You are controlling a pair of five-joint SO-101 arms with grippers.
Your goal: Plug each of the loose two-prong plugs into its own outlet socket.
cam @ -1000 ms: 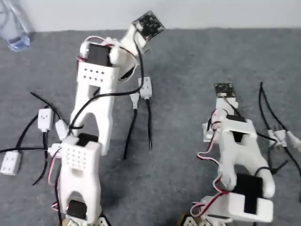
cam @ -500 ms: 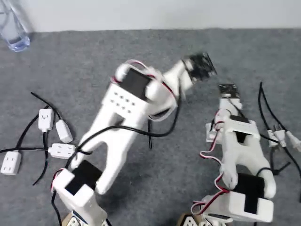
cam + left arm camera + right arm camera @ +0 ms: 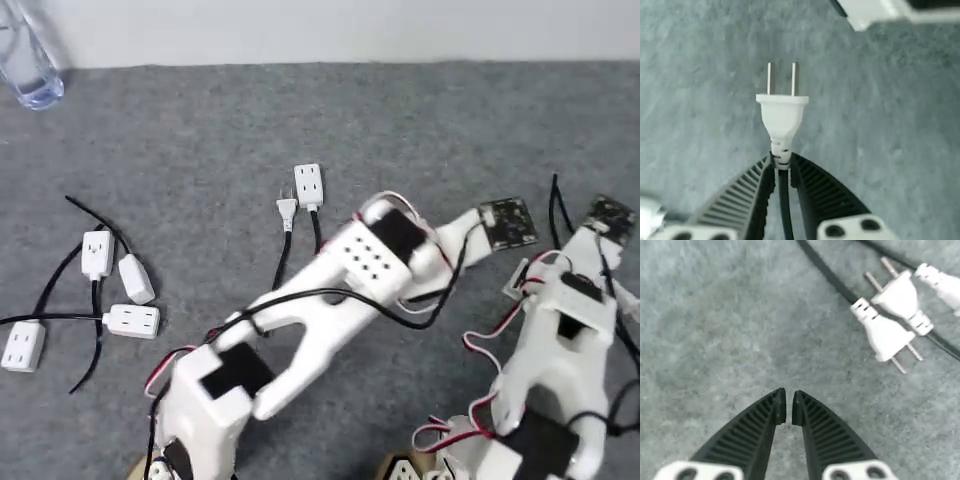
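Observation:
My left gripper [image 3: 781, 162] is shut on the ribbed neck of a white two-prong plug [image 3: 782, 112], whose prongs point away over grey carpet. In the high view the left arm [image 3: 370, 255] stretches across to the right, close beside the right arm [image 3: 560, 310]. My right gripper [image 3: 788, 406] is shut with nothing in it, just above the carpet. Two loose white plugs [image 3: 885, 332] [image 3: 900, 297] lie crossed a little beyond it. Another plug [image 3: 288, 207] and a white socket [image 3: 308, 185] lie side by side mid-table. Four sockets [image 3: 97, 253] [image 3: 132, 320] [image 3: 22, 345] sit at the left.
Black cables [image 3: 75, 290] tangle around the left sockets, one of which lies on its side. More cables [image 3: 555, 205] run along the right edge. A clear bottle [image 3: 25, 60] stands at the back left corner. Part of the other arm [image 3: 890, 10] shows beyond the held plug.
The left arm has swung from the back left across the table to the right, uncovering the plug and socket in the middle. The right arm's wrist has turned out toward the right edge.

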